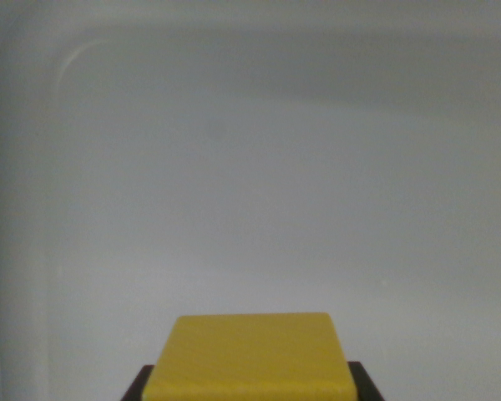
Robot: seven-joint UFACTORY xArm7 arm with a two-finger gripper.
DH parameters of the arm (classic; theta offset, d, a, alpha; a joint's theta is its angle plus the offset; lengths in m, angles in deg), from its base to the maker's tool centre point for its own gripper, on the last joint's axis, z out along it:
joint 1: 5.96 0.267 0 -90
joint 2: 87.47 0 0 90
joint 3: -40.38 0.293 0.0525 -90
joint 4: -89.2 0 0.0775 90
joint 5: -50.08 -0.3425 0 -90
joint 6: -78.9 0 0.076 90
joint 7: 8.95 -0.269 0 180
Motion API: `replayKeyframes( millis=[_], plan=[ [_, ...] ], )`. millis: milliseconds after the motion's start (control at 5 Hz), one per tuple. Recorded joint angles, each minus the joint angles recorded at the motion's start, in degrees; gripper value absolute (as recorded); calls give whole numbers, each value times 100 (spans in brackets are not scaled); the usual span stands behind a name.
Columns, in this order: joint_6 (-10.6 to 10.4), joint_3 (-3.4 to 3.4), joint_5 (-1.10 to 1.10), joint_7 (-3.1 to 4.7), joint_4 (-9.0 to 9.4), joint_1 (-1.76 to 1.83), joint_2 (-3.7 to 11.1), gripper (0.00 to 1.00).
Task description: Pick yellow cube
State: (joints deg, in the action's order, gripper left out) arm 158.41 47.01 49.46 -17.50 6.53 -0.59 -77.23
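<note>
Sitting at the bottom centre of the wrist view: a smooth, matte yellow cube (250, 355) with rounded corners, its top face filling the lower edge. Flanking the cube low on both sides: dark slivers, possibly the pincer (250, 391) closing around it, though too little showing to tell how wide it is standing or whether it is gripping anything. Stretching beyond the cube: a pale grey surface with a raised, curved rim (71, 54) far above and to the wrist view's left of the cube, perhaps a shallow tray or bin rather than a bare table. Holding nothing visible besides the cube. Risking a slip on lifting if the contact is shallow or off-centre on those smooth faces; risking a nudge and skid across the slick grey floor if closing unevenly.
</note>
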Motion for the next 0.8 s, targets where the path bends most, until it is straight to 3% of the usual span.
replayKeyframes(
  millis=[200, 400, 600, 800],
  plan=[
    [249, 4, -9, 1, -169, -4, -80, 100],
    [249, 4, -9, 1, -169, -4, -80, 100],
    [483, 8, -18, 2, -329, -7, -155, 100],
    [483, 8, -18, 2, -329, -7, -155, 100]
  ],
)
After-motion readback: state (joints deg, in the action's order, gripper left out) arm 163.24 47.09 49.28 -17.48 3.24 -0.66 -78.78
